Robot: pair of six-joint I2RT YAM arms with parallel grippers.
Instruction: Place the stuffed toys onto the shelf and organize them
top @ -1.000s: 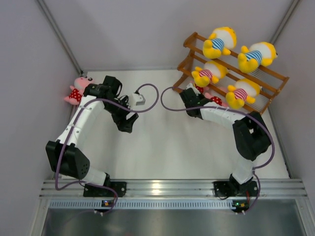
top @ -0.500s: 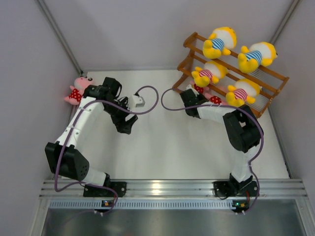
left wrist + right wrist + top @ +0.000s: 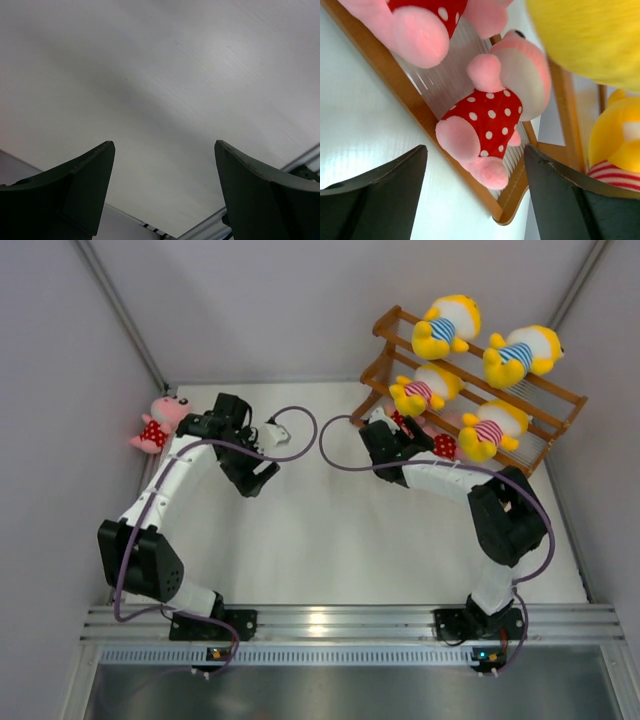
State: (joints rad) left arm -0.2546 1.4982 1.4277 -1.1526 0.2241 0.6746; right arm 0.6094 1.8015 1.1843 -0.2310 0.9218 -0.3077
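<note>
on the white table (image 3: 330, 540), the left gripper (image 3: 258, 475) hangs near the left side, its jaws spread wide and empty over bare tabletop (image 3: 175, 75) in the left wrist view. further right, the right gripper (image 3: 385, 430) sits just in front of the shelf (image 3: 395, 320), jaws likewise wide and holding nothing. its wrist camera shows a pink toy (image 3: 490, 115) in a red white-dotted outfit lying on the slats of the lowest tier, just behind the front rail (image 3: 405, 95), with a second pink toy (image 3: 415, 25) beside it. another pink doll (image 3: 155, 425) lies apart against the left wall. on the middle tier sit two yellow toys in pink stripes (image 3: 425, 388) (image 3: 490, 428). on the top tier, farthest back, sit two yellow toys in blue stripes (image 3: 447, 325) (image 3: 520, 352).
</note>
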